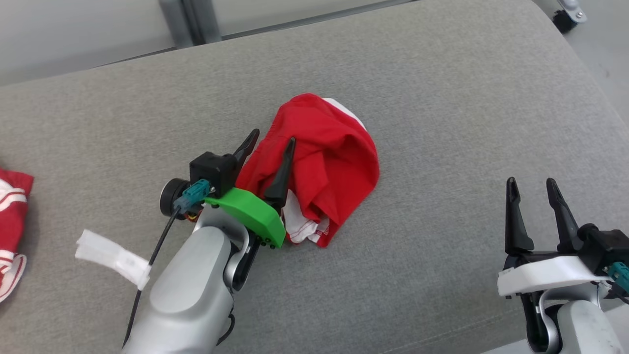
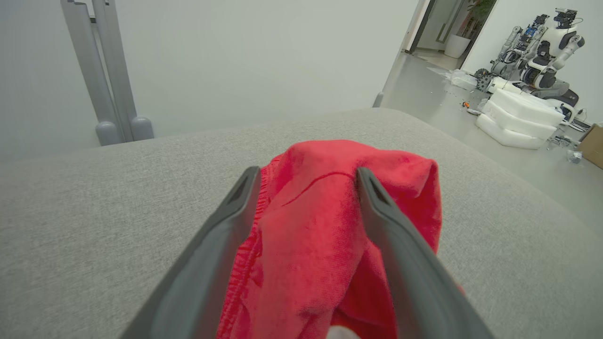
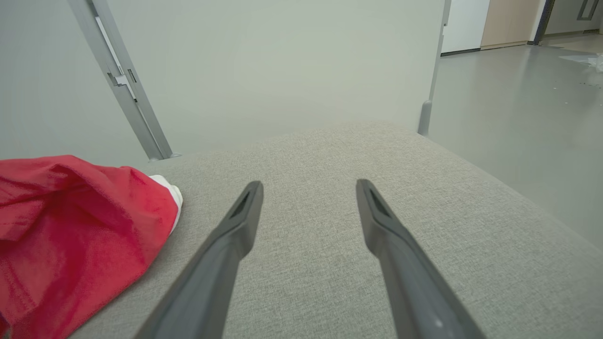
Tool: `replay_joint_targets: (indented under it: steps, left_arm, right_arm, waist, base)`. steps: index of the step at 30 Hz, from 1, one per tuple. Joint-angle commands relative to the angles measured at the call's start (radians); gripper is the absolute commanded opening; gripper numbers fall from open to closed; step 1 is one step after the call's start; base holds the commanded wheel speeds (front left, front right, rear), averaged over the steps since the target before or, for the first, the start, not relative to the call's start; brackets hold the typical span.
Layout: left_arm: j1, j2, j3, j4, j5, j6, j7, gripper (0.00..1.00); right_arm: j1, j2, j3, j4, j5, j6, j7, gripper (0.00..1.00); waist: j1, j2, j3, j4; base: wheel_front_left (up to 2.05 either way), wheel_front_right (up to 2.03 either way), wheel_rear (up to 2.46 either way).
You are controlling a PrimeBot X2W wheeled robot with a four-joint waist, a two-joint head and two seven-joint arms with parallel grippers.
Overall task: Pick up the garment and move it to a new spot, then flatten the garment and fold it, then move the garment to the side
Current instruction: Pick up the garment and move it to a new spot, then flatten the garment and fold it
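The garment point(image 1: 329, 162) is red with white trim and lies crumpled in a heap near the middle of the grey cushion point(image 1: 442, 98). My left gripper point(image 1: 272, 140) is at the heap's left edge, its jaws spread wide. In the left wrist view the red cloth point(image 2: 311, 226) bulges between the two fingers, loose rather than pinched. My right gripper point(image 1: 530, 187) stands open at the lower right, well apart from the garment, with bare cushion between its fingers point(image 3: 235, 235). The garment point(image 3: 70, 226) shows at the left edge of the right wrist view.
Another red and white piece of clothing point(image 1: 12, 221) lies at the cushion's left edge. A white strip point(image 1: 113, 258) hangs off my left arm's cable. Grey frame posts point(image 2: 108, 70) stand behind the cushion. Beyond its right edge are floor, white foam blocks point(image 2: 518, 117) and another robot point(image 2: 551, 47).
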Motion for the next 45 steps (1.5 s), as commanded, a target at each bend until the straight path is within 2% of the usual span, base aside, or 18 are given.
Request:
replay_joint_targets:
  steps: [1,7,13,19,27,45]
  left_arm:
    - [0.034,0.009,0.025,-0.041,0.009,0.014,-0.005,1.00]
    - [0.197,0.042,0.185,-0.254,0.096,0.076,-0.004,1.00]
    - [0.356,0.036,0.321,-0.390,0.208,0.051,-0.004,1.00]
    - [0.467,0.019,0.418,-0.446,0.297,0.025,-0.004,1.00]
    - [0.538,0.011,0.459,-0.426,0.340,-0.019,-0.004,1.00]
    - [0.534,0.002,0.478,-0.423,0.344,-0.036,-0.004,1.00]
  right_arm:
    - [0.015,-0.003,-0.010,-0.006,-0.007,-0.001,-0.003,1.00]
    - [0.031,-0.003,-0.027,-0.015,-0.019,-0.002,-0.003,1.00]
    - [0.046,-0.003,-0.015,0.001,-0.043,-0.001,-0.003,1.00]
    - [0.066,-0.003,0.001,0.027,-0.059,-0.002,-0.003,1.00]
    - [0.098,-0.003,0.014,0.074,-0.075,-0.001,-0.003,1.00]
    - [0.080,-0.003,0.018,0.073,-0.041,-0.001,-0.003,1.00]
  waist:
    - [0.0000,-0.0001,-0.086,0.119]
    - [0.0000,-0.0001,-0.119,0.194]
    - [0.0000,-0.0001,-0.145,0.239]
    - [0.0000,-0.0001,-0.171,0.255]
    - [0.0000,-0.0001,-0.188,0.252]
    - [0.0000,-0.0001,-0.167,0.246]
  base:
    - [0.00,0.00,0.00]
    - [0.00,0.00,0.00]
    - [0.00,0.00,0.00]
    - [0.00,0.00,0.00]
    - [0.00,0.00,0.00]
    - [0.00,0.00,0.00]
